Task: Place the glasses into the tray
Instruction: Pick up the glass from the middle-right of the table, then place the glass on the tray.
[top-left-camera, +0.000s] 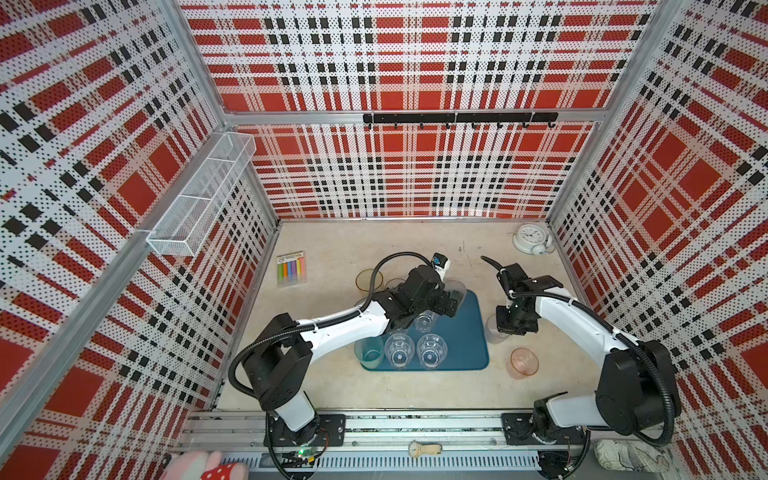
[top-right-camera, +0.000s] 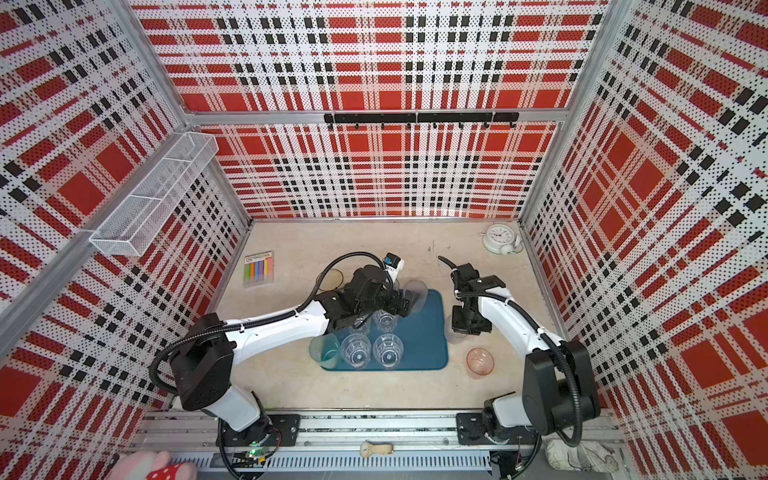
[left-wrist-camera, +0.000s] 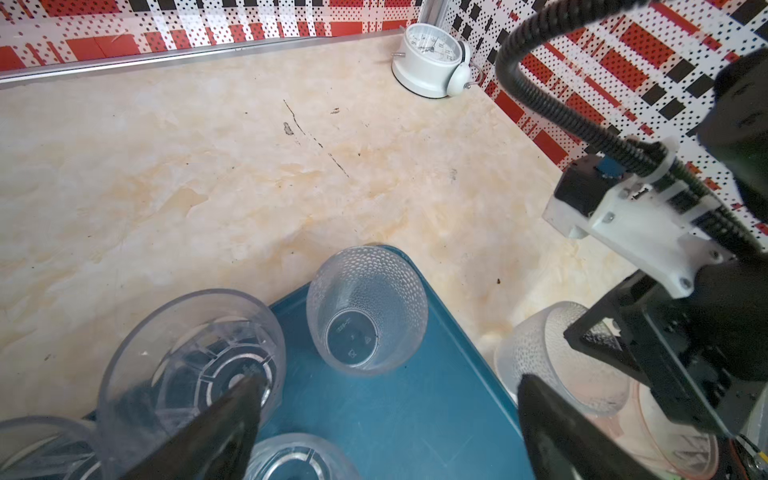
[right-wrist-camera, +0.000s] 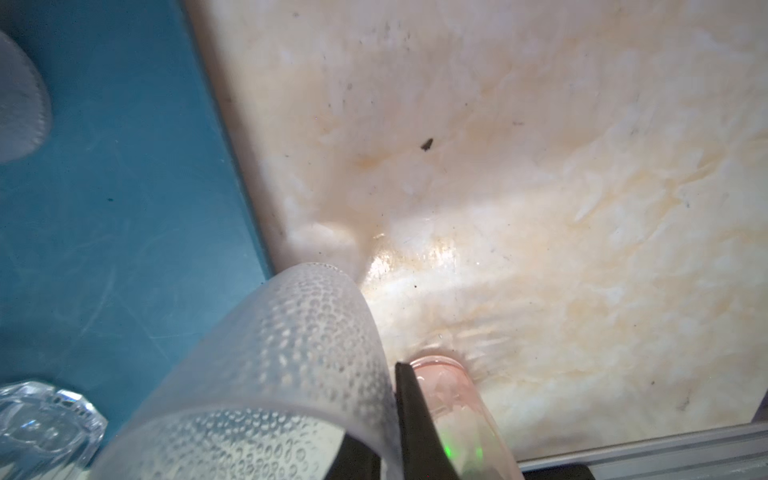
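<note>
The teal tray (top-left-camera: 471, 336) (left-wrist-camera: 395, 415) carries a mint-green glass (top-left-camera: 369, 352), several clear faceted glasses (top-left-camera: 400, 351) and a frosted glass (left-wrist-camera: 368, 307) at its far corner. My left gripper (left-wrist-camera: 386, 386) (top-left-camera: 451, 303) hangs open over the tray, with nothing between its fingers. Just off the tray's right edge, my right gripper (right-wrist-camera: 386, 399) (top-left-camera: 505, 328) is shut on the wall of another frosted dimpled glass (right-wrist-camera: 291, 353) (left-wrist-camera: 536, 345), one finger inside and one outside. A pink glass (top-left-camera: 524, 363) (right-wrist-camera: 449, 399) stands on the table beside it. An amber glass (top-left-camera: 368, 279) sits behind the left arm.
A white alarm clock (top-left-camera: 532, 239) (left-wrist-camera: 432, 58) stands in the back right corner. A crayon pack (top-left-camera: 291, 268) lies at the back left. A white wire basket (top-left-camera: 199, 195) hangs on the left wall. A black hook rail (top-left-camera: 459, 118) runs along the back wall.
</note>
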